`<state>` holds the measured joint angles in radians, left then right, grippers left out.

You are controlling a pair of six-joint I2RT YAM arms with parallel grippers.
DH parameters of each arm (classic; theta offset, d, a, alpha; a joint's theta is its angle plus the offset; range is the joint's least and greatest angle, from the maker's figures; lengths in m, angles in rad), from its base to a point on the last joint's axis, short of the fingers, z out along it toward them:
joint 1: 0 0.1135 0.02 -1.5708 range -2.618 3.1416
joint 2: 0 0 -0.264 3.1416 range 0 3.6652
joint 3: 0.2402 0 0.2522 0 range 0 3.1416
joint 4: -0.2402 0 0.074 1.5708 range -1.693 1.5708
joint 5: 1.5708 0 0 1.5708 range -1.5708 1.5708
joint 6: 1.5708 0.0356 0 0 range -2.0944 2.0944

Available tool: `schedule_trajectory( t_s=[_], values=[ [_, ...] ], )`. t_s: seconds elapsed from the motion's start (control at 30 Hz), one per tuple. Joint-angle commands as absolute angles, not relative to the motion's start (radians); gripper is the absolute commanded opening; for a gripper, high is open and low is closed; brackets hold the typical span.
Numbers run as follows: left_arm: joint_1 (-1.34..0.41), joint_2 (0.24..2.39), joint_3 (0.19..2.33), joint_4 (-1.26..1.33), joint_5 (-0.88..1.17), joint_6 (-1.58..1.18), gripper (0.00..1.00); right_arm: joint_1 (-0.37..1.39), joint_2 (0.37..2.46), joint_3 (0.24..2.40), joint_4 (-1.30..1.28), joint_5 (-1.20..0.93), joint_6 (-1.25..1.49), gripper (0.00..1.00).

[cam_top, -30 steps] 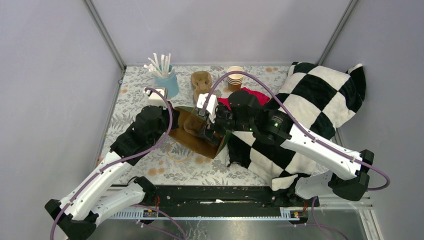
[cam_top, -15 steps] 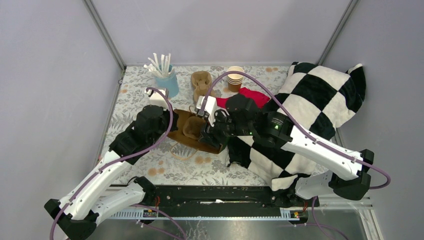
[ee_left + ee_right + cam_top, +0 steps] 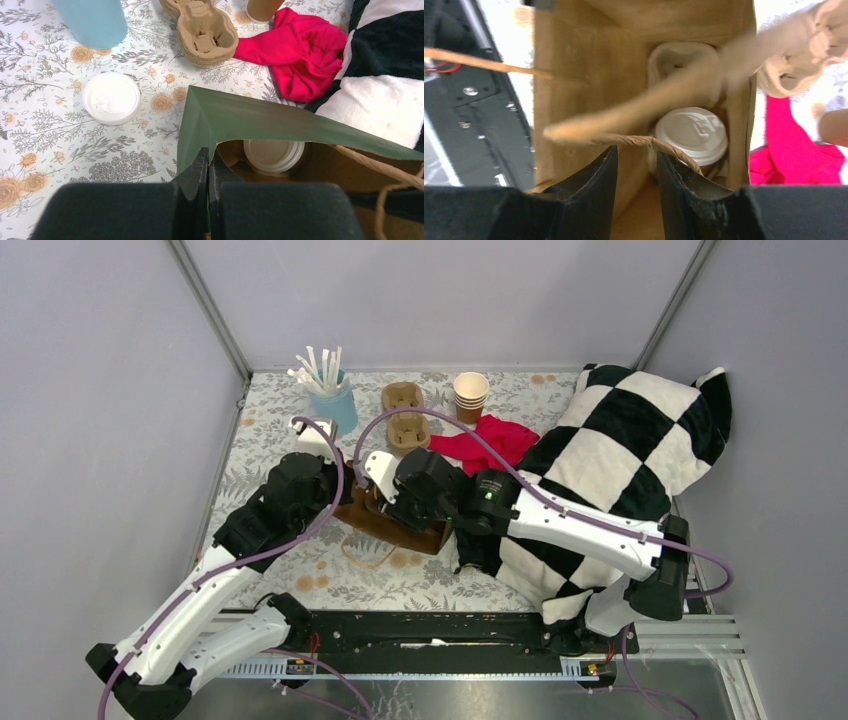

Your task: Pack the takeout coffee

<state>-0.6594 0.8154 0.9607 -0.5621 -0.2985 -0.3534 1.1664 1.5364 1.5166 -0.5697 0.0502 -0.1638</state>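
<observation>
Top view with two wrist views, read left to right. A blue cup (image 3: 337,405) holding white straws stands at the far left of the flower-patterned tabletop (image 3: 300,575). Near it, in the left wrist view, a loose white lid (image 3: 111,97) lies flat on the tabletop.

The left hand (image 3: 207,162) is closed tight, its fingers pinching the green-lined rim of the paper bag (image 3: 250,117) at the bag's left side. The bag sits in the middle of the tabletop with its mouth spread wide between the two arms.

The takeout coffee (image 3: 691,134) stands upright inside the bag, white lid uppermost, beside an empty moulded-pulp well. Its lid also shows under the green flap in the left wrist view.

The right hand (image 3: 636,160) is poised at the bag's mouth with its fingers parted by a narrow gap. A twisted paper handle (image 3: 644,141) arcs across just above the fingertips; contact cannot be told. A second brown strip crossing that view is too blurred to identify.

Behind the bag lie stacked pulp cup carriers (image 3: 405,420). To their right stands a stack of lidless paper cups (image 3: 470,392), with a crumpled red cloth (image 3: 490,440) in front of it. A black-and-white checked pillow (image 3: 625,455) fills the right side.
</observation>
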Motion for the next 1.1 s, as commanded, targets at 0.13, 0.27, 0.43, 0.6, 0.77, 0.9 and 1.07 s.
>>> schedule_trajectory(
  t_s=[0.13,0.27,0.43,0.6,0.77,0.9,1.07],
  values=[
    [-0.658,0.778,1.005,-0.534,-0.281,-0.325,0.00,1.194,1.670,1.569,-0.604,0.361,-0.311,0.44],
    [-0.658,0.787,1.006,-0.531,-0.272,-0.329,0.00,1.206,1.703,1.572,-0.615,0.400,-0.347,0.52],
    [-0.658,0.785,1.000,-0.529,-0.263,-0.329,0.00,1.207,1.737,1.572,-0.607,0.442,-0.385,0.59],
    [-0.658,0.775,0.996,-0.530,-0.278,-0.323,0.00,1.207,1.647,1.445,-0.483,0.311,-0.438,0.66],
    [-0.657,0.782,0.998,-0.542,-0.289,-0.318,0.00,1.205,1.493,1.314,-0.379,0.190,-0.485,0.75],
    [-0.658,0.783,0.996,-0.542,-0.301,-0.319,0.00,1.206,1.412,1.275,-0.358,0.129,-0.479,0.77],
    [-0.658,0.787,0.998,-0.549,-0.296,-0.328,0.00,1.204,1.320,1.186,-0.333,0.047,-0.517,0.76]
  ],
)
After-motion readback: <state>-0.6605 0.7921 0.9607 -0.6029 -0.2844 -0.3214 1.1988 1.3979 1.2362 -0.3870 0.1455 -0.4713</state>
